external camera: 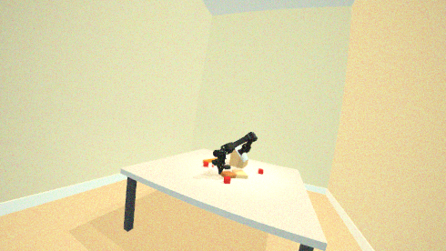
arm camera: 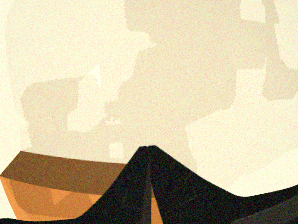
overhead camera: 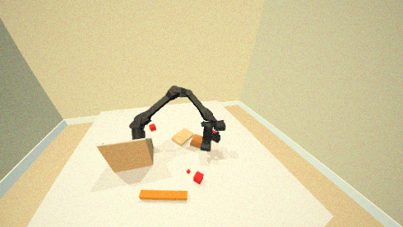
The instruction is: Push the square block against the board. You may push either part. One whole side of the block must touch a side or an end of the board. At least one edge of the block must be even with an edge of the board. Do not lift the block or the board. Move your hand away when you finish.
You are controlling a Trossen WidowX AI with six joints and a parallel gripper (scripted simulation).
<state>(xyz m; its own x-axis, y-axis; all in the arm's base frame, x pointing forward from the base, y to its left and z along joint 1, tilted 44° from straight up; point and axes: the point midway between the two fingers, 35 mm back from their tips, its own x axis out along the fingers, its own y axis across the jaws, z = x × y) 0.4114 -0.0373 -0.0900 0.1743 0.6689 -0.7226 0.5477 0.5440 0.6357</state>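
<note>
The square orange-brown block [overhead camera: 196, 141] [external camera: 228, 174] [arm camera: 60, 172] lies flat on the table. In the wrist view it is at the lower left, partly hidden by the fingers. The pale wooden board [overhead camera: 182, 136] [external camera: 239, 174] lies flat just left of the block in the top view, turned at an angle to it. The two are very close, near the board's right corner; whether they touch is not clear. My gripper [overhead camera: 206, 149] [external camera: 220, 173] [arm camera: 147, 153] is shut and empty, with its tips low at the block's right side in the top view.
A large tan panel-like object [overhead camera: 127, 156] [external camera: 237, 159] stands near the arm's base. An orange bar [overhead camera: 163, 195] [external camera: 208, 161] lies at the front in the top view. Red cubes [overhead camera: 198, 178] [external camera: 227, 180] are scattered around; one [overhead camera: 214, 132] is partly hidden behind the gripper.
</note>
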